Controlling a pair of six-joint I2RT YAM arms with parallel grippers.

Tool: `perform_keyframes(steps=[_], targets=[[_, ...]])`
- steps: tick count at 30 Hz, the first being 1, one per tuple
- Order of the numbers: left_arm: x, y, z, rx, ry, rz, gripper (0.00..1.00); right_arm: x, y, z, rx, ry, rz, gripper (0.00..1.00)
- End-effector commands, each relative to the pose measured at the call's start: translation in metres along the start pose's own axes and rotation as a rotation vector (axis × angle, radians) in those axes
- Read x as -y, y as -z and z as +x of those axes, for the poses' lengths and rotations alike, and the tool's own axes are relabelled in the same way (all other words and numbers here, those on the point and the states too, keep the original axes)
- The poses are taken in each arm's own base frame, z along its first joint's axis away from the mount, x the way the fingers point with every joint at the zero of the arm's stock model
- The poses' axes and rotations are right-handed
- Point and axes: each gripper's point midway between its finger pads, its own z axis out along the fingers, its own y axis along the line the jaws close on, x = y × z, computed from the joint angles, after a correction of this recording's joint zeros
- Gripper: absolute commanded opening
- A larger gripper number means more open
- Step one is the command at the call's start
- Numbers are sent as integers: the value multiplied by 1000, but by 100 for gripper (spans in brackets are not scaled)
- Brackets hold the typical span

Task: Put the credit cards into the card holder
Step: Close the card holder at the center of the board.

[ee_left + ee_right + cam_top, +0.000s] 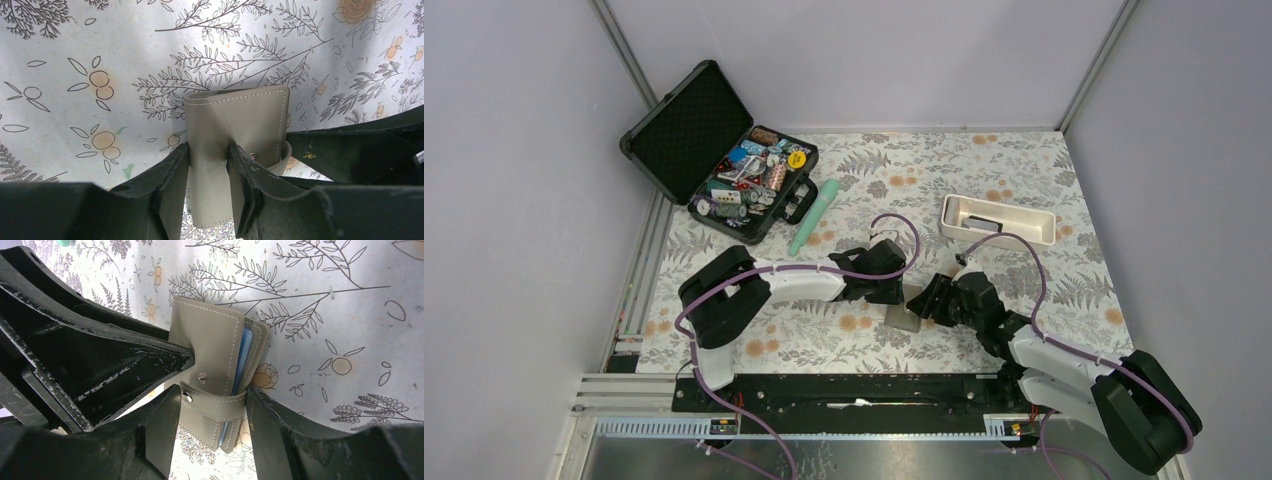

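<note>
The grey-brown card holder (pixel 909 310) (pixel 240 117) (pixel 207 337) is folded over and held roughly flat just above the floral cloth between the two arms. My left gripper (pixel 898 293) (pixel 209 151) is shut on the fold end. A blue credit card (pixel 243 355) shows as a thin edge between the leaves. The snap strap (pixel 215 405) wraps round the open side, its stud apart from the socket. My right gripper (pixel 929 300) (pixel 214 390) straddles the strap end, jaws open, each finger close against one side. Any other credit cards are hidden.
An open black hard case (pixel 686 130) full of small items lies at the back left, a mint-green tube (pixel 814 215) beside it. A white oblong tray (pixel 1024 215) sits at the back right with a dark item inside.
</note>
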Motion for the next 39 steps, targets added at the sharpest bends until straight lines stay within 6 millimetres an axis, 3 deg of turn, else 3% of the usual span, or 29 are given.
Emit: perform_keyframes(steps=[1, 16, 39], targets=[[-23, -9, 28, -82, -41, -87, 35, 36, 14, 57, -202, -23, 113, 57], [-23, -8, 27, -79, -42, -88, 35, 40, 19, 65, -216, -49, 136, 56], [-22, -6, 30, -81, -34, -77, 35, 55, 15, 61, -183, -46, 241, 52]])
